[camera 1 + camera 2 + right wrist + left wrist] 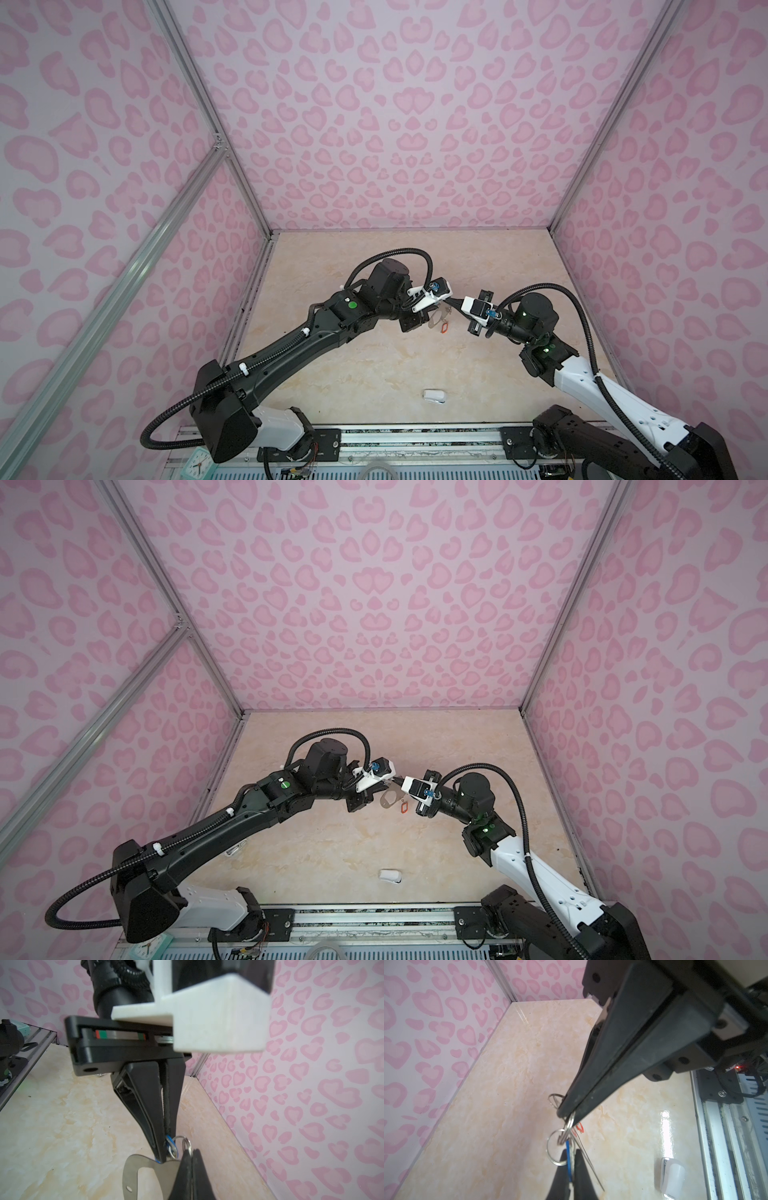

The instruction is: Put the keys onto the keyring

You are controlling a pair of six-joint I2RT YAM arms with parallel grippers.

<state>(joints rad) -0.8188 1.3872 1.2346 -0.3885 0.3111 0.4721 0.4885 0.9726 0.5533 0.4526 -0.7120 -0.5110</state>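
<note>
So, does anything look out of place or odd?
Nothing looks spilled or broken. The only stray is a small white object lying alone near the front edge of the table, away from the left gripper and right gripper, which pinch the blue-tagged key and keyring in mid-air.

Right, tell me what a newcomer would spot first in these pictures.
The pink heart-print walls grab the eye first, boxing in the table. Mid-table, the left gripper and right gripper meet tip to tip in the air: the left pinches the blue-tagged key, the right a wire ring of the keyring. An orange tag dangles below, and a small white object lies alone near the front edge.
</note>
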